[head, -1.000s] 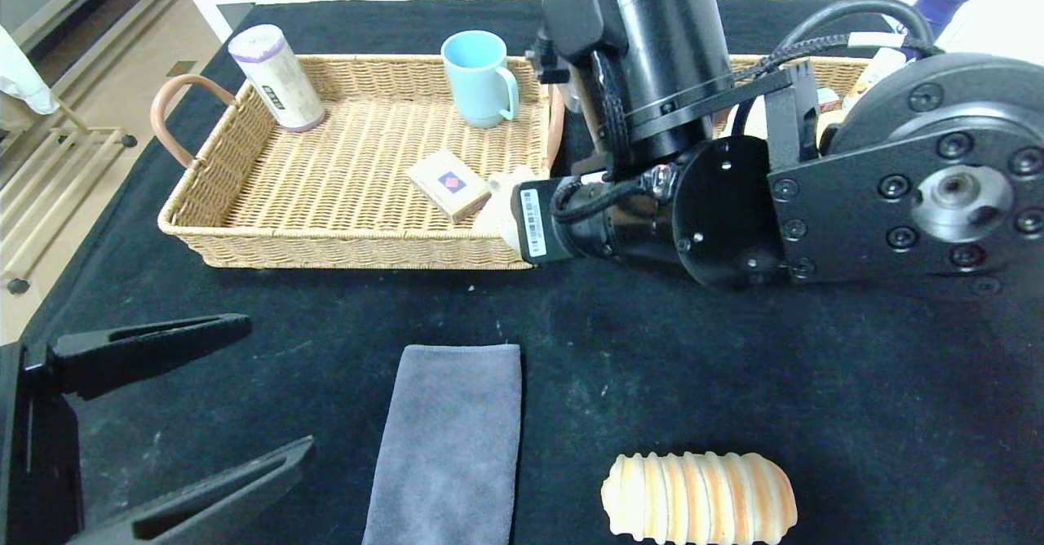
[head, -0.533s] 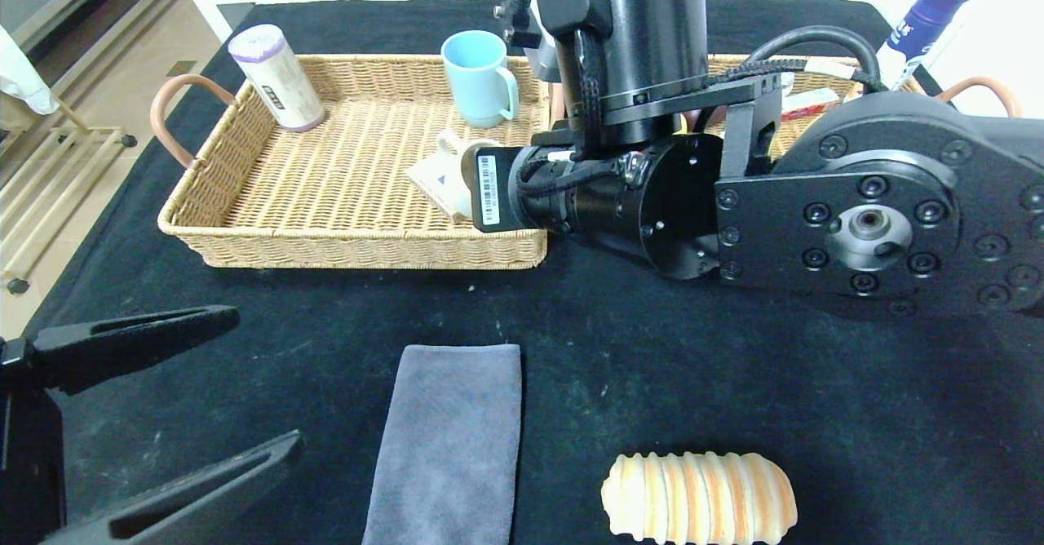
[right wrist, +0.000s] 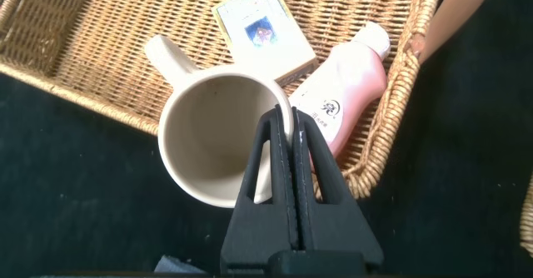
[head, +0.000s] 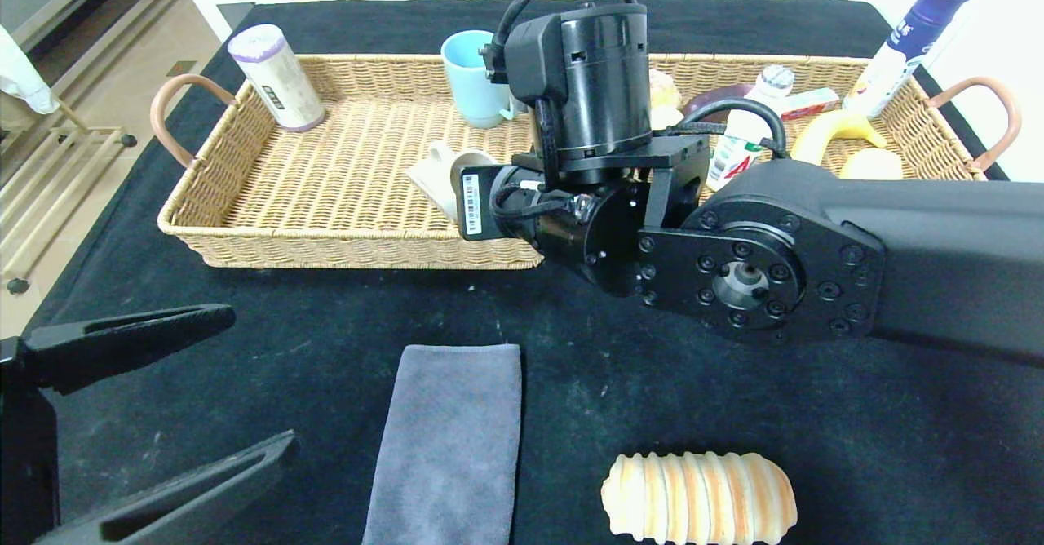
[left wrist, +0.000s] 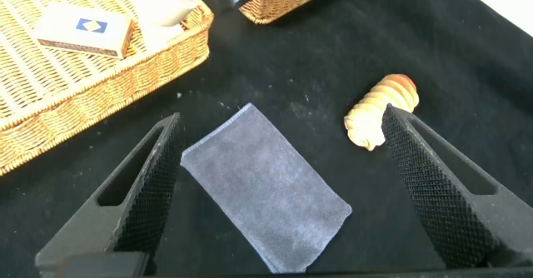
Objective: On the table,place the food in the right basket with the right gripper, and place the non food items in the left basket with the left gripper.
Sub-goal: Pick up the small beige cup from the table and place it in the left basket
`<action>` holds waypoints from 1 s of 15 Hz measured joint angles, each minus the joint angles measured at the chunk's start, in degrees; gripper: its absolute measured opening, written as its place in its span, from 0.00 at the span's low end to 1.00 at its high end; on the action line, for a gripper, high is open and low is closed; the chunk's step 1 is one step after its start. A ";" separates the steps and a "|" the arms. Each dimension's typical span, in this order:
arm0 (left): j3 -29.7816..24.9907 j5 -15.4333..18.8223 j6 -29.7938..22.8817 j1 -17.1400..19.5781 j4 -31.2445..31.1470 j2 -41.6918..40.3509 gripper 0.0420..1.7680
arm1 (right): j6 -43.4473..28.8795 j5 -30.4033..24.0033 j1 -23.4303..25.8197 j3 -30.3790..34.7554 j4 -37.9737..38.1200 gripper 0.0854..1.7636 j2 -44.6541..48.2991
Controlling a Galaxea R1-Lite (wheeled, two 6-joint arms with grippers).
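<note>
The right gripper (right wrist: 286, 157) has carried a mug (right wrist: 218, 136), rim clamped, toward 9 o'clock over the left basket (head: 245, 227); it should release low. The left gripper (left wrist: 279, 178) waits open.

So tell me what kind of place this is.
Probably a robot test bench staged for sorting: a black-clothed table, two wicker baskets holding odd household goods, and a grey cloth and bread roll left loose.
</note>
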State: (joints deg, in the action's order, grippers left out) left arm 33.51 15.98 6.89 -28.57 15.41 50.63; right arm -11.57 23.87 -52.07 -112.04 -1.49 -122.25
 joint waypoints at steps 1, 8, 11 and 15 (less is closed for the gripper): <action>-0.05 0.02 0.00 0.00 -0.01 0.04 0.97 | 0.07 -0.06 0.26 -0.09 -0.94 0.03 -0.46; -0.20 0.00 0.02 0.00 -0.06 0.13 0.97 | 2.32 -0.02 1.07 -0.05 -4.95 0.03 -1.95; -0.20 0.02 0.00 0.00 -0.06 0.11 0.97 | 2.34 0.02 1.11 0.00 -4.90 0.03 -1.97; -0.20 0.02 0.39 0.00 -0.06 0.02 0.97 | 2.29 0.22 1.19 0.00 -4.88 0.07 -1.95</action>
State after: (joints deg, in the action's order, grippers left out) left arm 33.32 16.01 7.28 -28.57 15.35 50.65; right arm -9.28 24.09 -50.87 -112.04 -6.36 -124.20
